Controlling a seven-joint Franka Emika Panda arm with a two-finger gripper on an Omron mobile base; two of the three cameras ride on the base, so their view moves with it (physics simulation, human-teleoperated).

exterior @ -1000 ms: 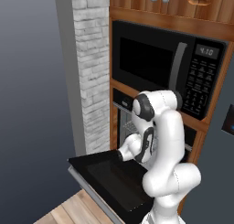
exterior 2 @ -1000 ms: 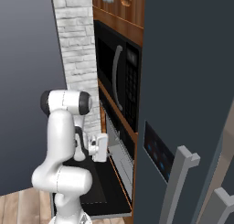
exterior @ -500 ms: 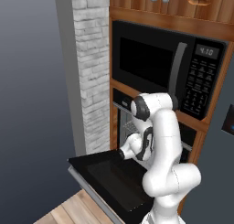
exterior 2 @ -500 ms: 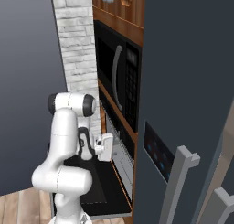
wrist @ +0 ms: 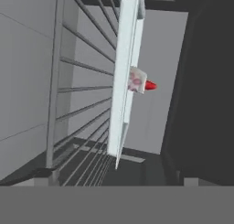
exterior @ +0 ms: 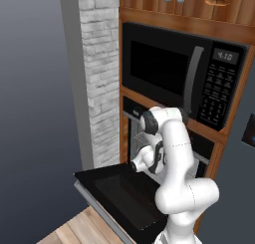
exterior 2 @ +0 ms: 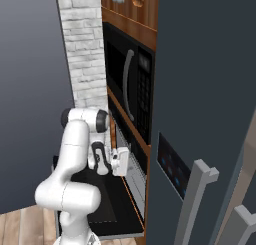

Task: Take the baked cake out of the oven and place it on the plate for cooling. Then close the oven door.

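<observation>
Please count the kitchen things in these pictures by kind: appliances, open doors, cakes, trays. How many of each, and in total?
Appliances: 3, the microwave, the oven and the fridge
Open doors: 1, the oven door
Cakes: 1, the cake
Trays: 1, the tray under it
Total: 6

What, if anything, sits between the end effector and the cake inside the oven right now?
Nothing visible does. The oven door lies folded down, and the hand view looks straight into the cavity: the cake sits on a pale tray over the wire rack. The end effector faces the opening, open.
</observation>
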